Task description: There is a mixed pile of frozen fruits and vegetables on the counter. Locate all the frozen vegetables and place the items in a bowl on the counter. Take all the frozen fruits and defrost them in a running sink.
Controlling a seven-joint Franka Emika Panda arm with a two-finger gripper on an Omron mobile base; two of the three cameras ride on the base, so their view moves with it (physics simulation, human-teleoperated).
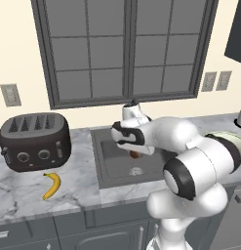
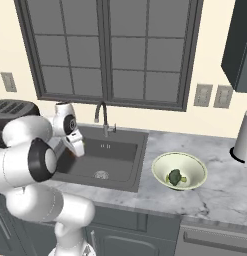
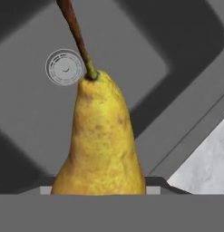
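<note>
The gripper (image 1: 135, 154) is hanging over the sink (image 1: 117, 168) with its jaws clenched on one pear (image 3: 100, 145), the yellow-brown fruit sitting between them, stem pointing sideways across the hand's view. Directly beyond the held pear, the round metal drain (image 3: 64, 67) is lying below and slightly to one side of the stem tip, so the fruit is suspended above the basin rather than resting in it. Past the jaws on the far side of the basin, one arched faucet (image 2: 101, 116) is standing at the back rim; no water stream is visible from it. Risk, as a judgement: a release from this height may let the pear bounce or roll, and if the faucet is not running the fruit will not be defrosting; the arm may also be crowding the spout when it lifts away. Well to one side of the jaws, one banana (image 1: 52, 185) is lying on the counter (image 1: 24, 190) in front of one toaster (image 1: 35, 141), not yet moved. Well to the other side, one bowl (image 2: 179, 171) is holding one broccoli floret (image 2: 175, 177). Any second vegetable piece is too small to confirm.
</note>
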